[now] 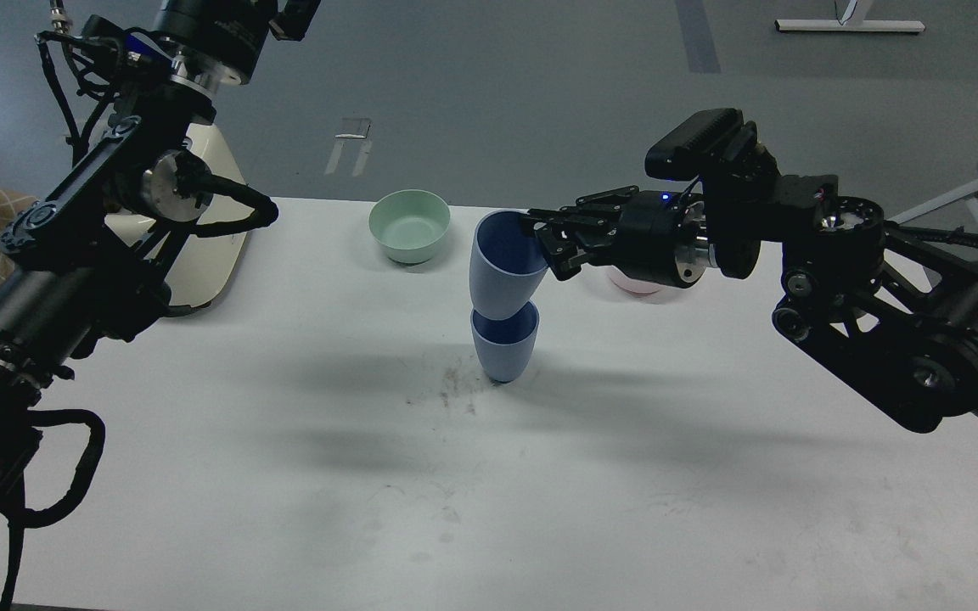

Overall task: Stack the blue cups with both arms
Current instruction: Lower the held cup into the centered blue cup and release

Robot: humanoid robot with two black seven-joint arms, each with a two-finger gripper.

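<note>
Periwinkle cup (502,270) rim in right gripper (544,246)

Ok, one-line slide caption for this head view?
Right gripper holds the upper blue cup by its rim, its base above the lower cup.

right gripper (547,244) clamped on rim of paler cup (502,267) | its base above darker cup (504,342) | green bowl (410,225) behind | desk (285,475)
</note>
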